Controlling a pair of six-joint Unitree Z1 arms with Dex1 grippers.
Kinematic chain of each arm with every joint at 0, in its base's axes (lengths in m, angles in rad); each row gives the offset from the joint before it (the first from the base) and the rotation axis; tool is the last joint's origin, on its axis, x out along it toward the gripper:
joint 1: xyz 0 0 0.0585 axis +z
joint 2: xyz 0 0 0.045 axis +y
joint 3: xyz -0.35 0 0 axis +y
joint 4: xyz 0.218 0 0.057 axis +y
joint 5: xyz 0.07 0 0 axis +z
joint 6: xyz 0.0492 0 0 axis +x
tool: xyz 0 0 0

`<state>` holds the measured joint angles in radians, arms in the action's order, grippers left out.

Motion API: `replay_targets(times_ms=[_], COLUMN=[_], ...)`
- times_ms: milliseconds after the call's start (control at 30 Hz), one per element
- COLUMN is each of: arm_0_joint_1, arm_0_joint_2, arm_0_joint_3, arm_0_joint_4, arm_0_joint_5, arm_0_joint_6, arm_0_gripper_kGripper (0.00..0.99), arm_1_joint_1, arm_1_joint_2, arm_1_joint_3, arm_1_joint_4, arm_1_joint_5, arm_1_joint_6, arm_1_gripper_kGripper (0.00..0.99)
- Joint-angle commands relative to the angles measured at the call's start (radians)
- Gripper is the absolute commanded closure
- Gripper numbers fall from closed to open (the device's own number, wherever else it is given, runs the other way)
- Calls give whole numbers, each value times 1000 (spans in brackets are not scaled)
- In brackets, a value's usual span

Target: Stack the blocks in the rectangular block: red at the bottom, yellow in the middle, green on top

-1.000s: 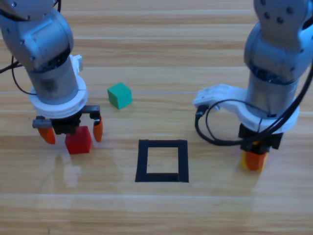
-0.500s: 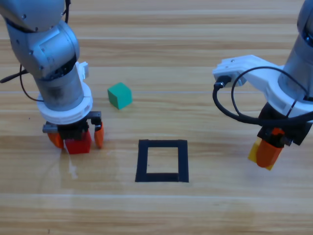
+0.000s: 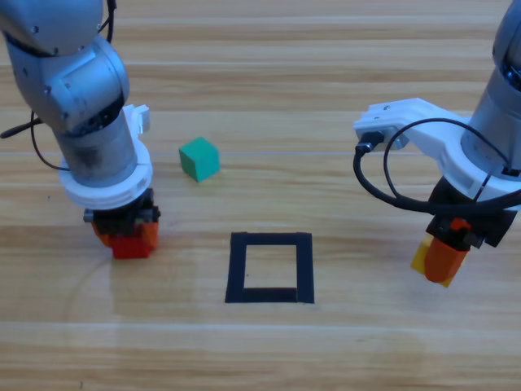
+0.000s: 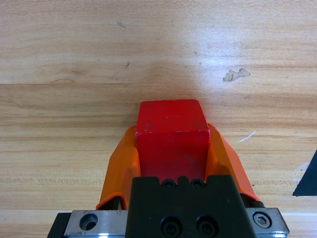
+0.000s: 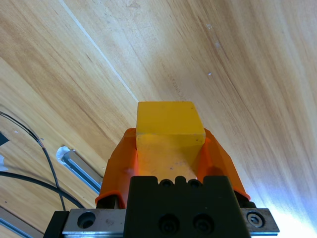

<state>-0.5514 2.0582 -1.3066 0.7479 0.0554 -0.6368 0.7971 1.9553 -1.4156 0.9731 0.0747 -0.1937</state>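
Note:
The red cube (image 3: 130, 247) (image 4: 172, 131) sits on the wood at the left, with my left gripper (image 3: 124, 235) (image 4: 172, 148) shut on it from both sides. The yellow cube (image 3: 425, 262) (image 5: 170, 126) is held tilted above the table at the right, clamped in my right gripper (image 3: 446, 259) (image 5: 170, 148), which is shut on it. The green cube (image 3: 199, 158) rests free on the table, up and left of the black tape rectangle (image 3: 270, 267). Bare wood shows inside the rectangle.
A black cable (image 3: 383, 175) loops off the right wrist. A corner of the black tape (image 4: 308, 176) shows at the right edge of the left wrist view. A metal rail (image 5: 79, 168) and cables lie far below in the right wrist view.
My left jaws came down around the red cube and closed on it. The right arm lifted the yellow cube off the table and swung it slightly right, then held.

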Motion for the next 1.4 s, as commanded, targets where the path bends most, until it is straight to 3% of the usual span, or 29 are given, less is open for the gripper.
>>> replay_targets(times_ms=[33,167,233,433,1400], arm_0_joint_1=[-113,-206,-242,-301,-323], arm_0_joint_2=[33,115,165,194,252], arm_0_joint_3=[-79,-229,-304,-350,-461], arm_0_joint_4=[59,171,225,228,215], arm_0_joint_5=[0,4,3,-32,-94], arm_0_joint_6=[-30,-77,-93,-139,-242], arm_0_gripper_kGripper=[872,990,990,990,990], arm_1_joint_1=[-12,-12,-12,-16,-45], arm_1_joint_2=[31,33,31,31,14], arm_1_joint_3=[23,24,23,23,32], arm_1_joint_4=[-19,-22,-24,-28,-48], arm_1_joint_5=[2,2,-1,-4,-62], arm_1_joint_6=[0,2,5,34,77], arm_1_gripper_kGripper=[990,990,990,990,990])
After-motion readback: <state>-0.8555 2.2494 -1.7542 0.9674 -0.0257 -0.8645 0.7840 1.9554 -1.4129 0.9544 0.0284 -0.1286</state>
